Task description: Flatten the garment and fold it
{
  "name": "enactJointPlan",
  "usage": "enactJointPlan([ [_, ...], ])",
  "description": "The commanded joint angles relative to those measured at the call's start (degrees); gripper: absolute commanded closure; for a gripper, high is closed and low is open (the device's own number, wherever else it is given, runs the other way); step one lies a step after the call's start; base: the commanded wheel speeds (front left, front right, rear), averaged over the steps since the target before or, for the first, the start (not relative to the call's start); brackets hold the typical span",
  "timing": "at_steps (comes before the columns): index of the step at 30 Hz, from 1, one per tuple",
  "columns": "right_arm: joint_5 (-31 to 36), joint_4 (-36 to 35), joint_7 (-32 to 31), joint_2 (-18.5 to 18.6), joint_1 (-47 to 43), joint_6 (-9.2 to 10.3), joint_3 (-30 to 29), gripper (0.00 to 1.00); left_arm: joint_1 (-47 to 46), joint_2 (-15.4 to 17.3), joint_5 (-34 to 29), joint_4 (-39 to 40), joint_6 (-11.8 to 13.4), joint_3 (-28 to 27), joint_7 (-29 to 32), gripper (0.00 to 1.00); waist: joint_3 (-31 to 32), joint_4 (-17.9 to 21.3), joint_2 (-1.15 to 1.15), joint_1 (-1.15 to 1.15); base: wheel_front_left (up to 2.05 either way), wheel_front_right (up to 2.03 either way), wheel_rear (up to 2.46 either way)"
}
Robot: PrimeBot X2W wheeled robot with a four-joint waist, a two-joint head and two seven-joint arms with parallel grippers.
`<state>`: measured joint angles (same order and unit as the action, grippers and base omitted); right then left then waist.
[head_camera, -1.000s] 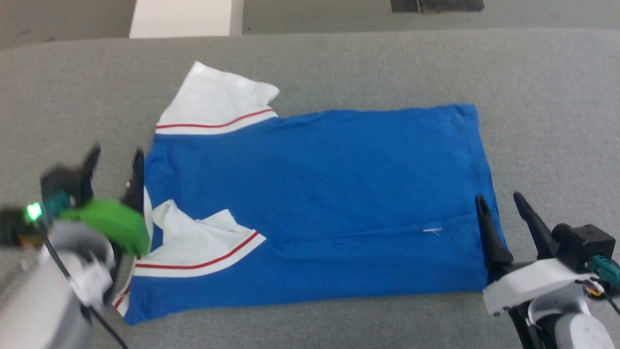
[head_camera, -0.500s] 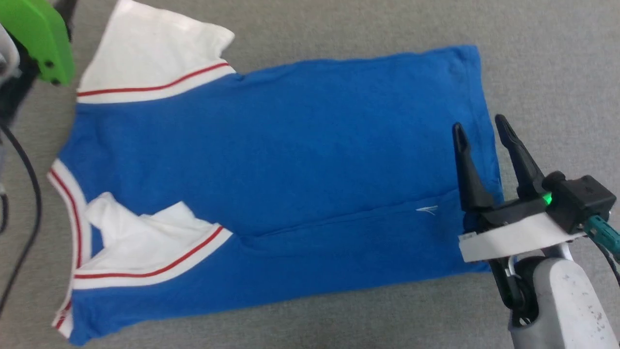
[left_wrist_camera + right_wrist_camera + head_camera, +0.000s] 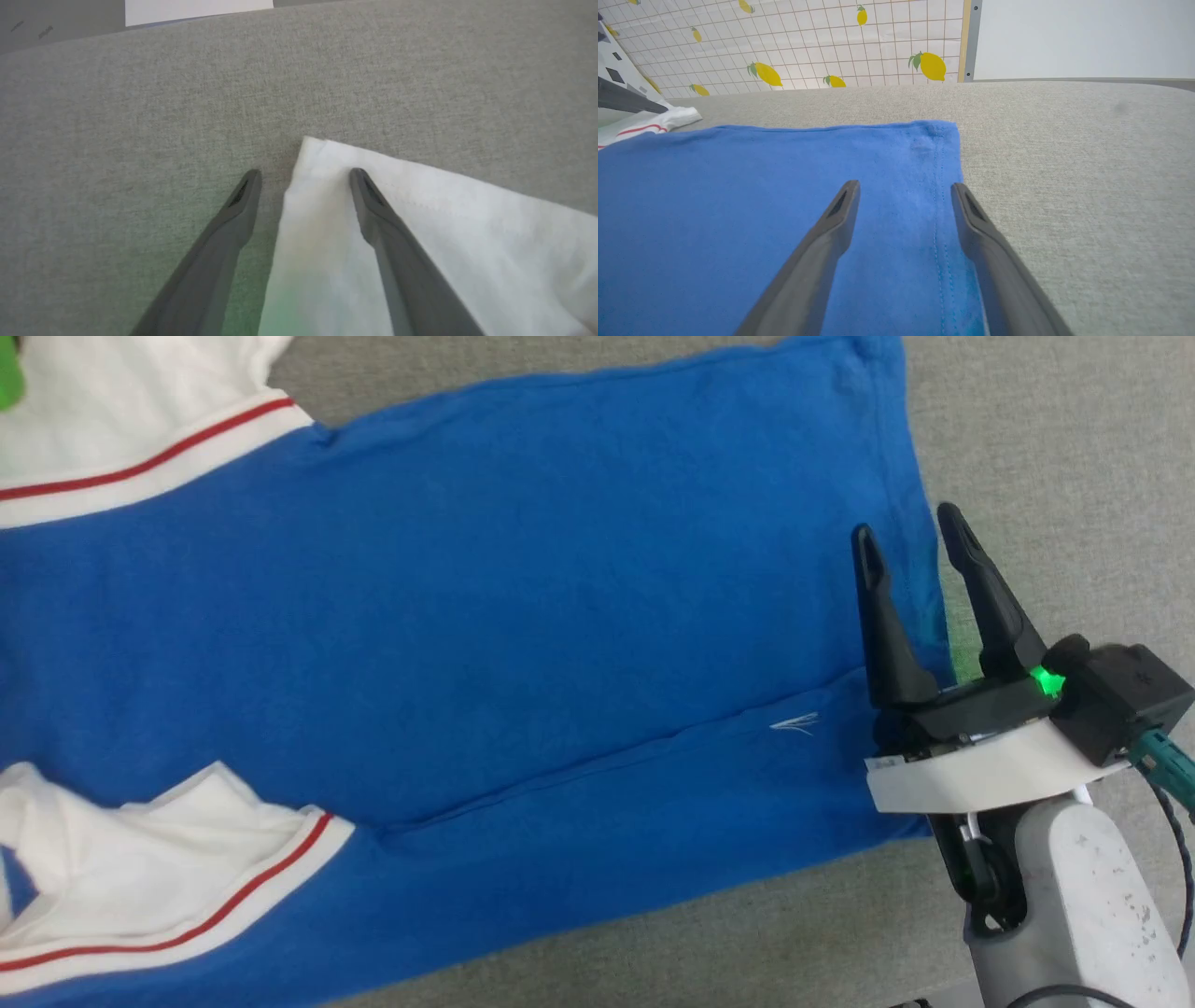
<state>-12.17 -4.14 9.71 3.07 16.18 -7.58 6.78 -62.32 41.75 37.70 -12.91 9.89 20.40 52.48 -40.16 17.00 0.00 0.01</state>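
Observation:
The garment (image 3: 485, 607), bright blue with white sleeves and red-striped white bands, lies spread on the grey padded surface (image 3: 1055, 448). One white sleeve (image 3: 159, 868) is folded onto the blue body at lower left; the other (image 3: 121, 420) sticks out at upper left. My right gripper (image 3: 910, 537) hovers open over the garment's right hem (image 3: 941, 186), one finger on each side of the hem seam. My left gripper (image 3: 303, 175) is open at the far tip of a white sleeve (image 3: 420, 224), whose edge runs between the two fingers. Nothing is held.
Grey padded surface lies to the right of the hem (image 3: 1087, 163) and beyond the sleeve tip (image 3: 140, 116). A lemon-patterned gridded wall (image 3: 808, 42) and a white panel (image 3: 1083, 37) stand past the surface's far edge.
The head camera has dropped lower and closer, so the garment looks larger and shifted left. My left arm has come down toward the far sleeve and left that view; my right gripper has advanced along the hem.

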Motion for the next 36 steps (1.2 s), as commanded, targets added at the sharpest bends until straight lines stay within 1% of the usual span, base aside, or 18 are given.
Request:
enactJointPlan([
  [1,-0.4,-0.5,0.7,-0.2,1.5,0.09,0.2,0.00,0.9,0.6,0.1,0.2,0.8,0.1,1.0,0.00,-1.4,1.2,0.00,-0.01,0.00,0.00,0.00],
  [2,-0.2,-0.7,0.7,-0.2,1.8,0.09,0.3,0.00,1.2,0.7,0.1,0.5,1.0,0.2,1.5,0.01,-1.5,1.2,0.00,-0.01,0.00,0.00,0.00],
  [3,0.1,-0.8,0.6,-0.2,2.4,0.09,0.4,0.00,1.5,1.1,-0.1,0.9,1.1,0.4,1.8,0.63,-1.6,1.2,0.00,-0.01,0.00,0.00,0.00],
  [4,0.3,-0.9,0.4,-0.2,3.1,0.09,0.5,0.00,1.7,1.5,-0.4,1.3,1.1,0.6,2.0,1.00,-1.7,1.3,0.00,-0.01,0.00,0.00,0.00],
  [8,1.6,-1.0,-1.8,0.6,8.9,0.09,0.7,0.00,2.4,2.3,-0.2,2.8,1.2,0.6,2.5,1.00,-2.0,1.3,0.00,-0.01,0.00,0.00,0.00],
  [12,2.3,1.5,-11.0,1.0,17.6,0.09,-0.8,0.00,2.5,2.6,-0.3,3.9,0.9,0.8,2.4,1.00,-2.2,1.0,0.00,-0.01,0.00,0.00,0.00],
  [16,2.5,7.7,-28.6,0.8,26.3,0.09,-2.6,0.00,2.4,2.3,-0.3,4.3,0.5,1.2,1.9,1.00,-2.2,0.2,0.00,-0.01,0.00,0.00,0.00],
  [19,4.0,10.7,-40.5,0.8,30.0,0.09,-3.8,0.00,2.5,1.8,-0.3,4.2,0.3,1.7,1.4,1.00,-2.1,-0.6,0.00,-0.01,0.00,0.00,0.00],
  [20,5.3,11.8,-51.9,0.6,31.7,0.09,-5.3,0.00,2.7,1.2,-0.1,4.0,-0.1,1.9,0.5,1.00,-2.0,-1.3,0.00,-0.01,0.00,0.00,0.00],
  [21,5.4,11.7,-54.5,0.5,31.9,0.09,-5.4,0.00,2.7,1.0,0.0,3.9,-0.3,2.0,0.3,1.00,-2.0,-1.5,0.00,-0.01,0.00,0.00,0.00],
  [22,5.6,11.3,-57.5,0.4,31.9,0.09,-5.4,0.05,2.8,0.9,0.0,3.7,-0.4,2.0,0.0,1.00,-2.0,-1.7,0.00,-0.01,0.00,0.00,0.00],
  [24,5.9,10.0,-61.4,0.3,31.8,0.09,-5.4,0.59,2.9,0.7,0.1,3.4,-0.7,2.1,-0.6,1.00,-1.9,-2.1,0.00,-0.01,0.00,0.00,0.00],
  [25,6.1,9.5,-62.6,0.2,31.7,0.09,-5.4,0.75,2.9,0.6,0.1,3.3,-0.8,2.1,-0.9,1.00,-1.8,-2.2,0.00,-0.01,0.00,0.00,0.00],
  [26,6.4,8.9,-63.6,0.2,31.5,0.09,-5.4,0.98,2.9,0.5,0.1,3.1,-0.9,2.2,-1.4,1.00,-1.7,-2.3,0.00,-0.01,0.00,0.00,0.00],
  [27,6.6,8.5,-64.1,0.2,31.4,0.09,-5.4,1.00,2.9,0.3,0.1,3.0,-1.2,2.2,-2.1,1.00,-1.6,-2.4,0.00,-0.01,0.00,0.00,0.00],
  [30,7.0,7.2,-63.0,0.2,30.8,0.09,-5.3,1.00,3.1,-0.3,-0.6,2.6,-2.4,2.3,-6.0,1.00,-0.8,-3.0,0.00,-0.01,0.00,0.00,0.00],
  [33,7.1,7.0,-59.3,0.1,29.6,0.09,-5.2,1.00,3.9,-0.9,-1.7,2.3,-3.7,2.3,-12.0,1.00,0.9,-3.7,0.00,-0.01,0.00,0.00,0.00],
  [36,7.0,6.7,-53.6,0.1,27.0,0.09,-5.0,1.00,6.7,-1.5,-2.9,2.9,-5.0,1.9,-20.7,1.00,3.7,-4.7,0.00,-0.01,0.00,0.00,0.00],
])
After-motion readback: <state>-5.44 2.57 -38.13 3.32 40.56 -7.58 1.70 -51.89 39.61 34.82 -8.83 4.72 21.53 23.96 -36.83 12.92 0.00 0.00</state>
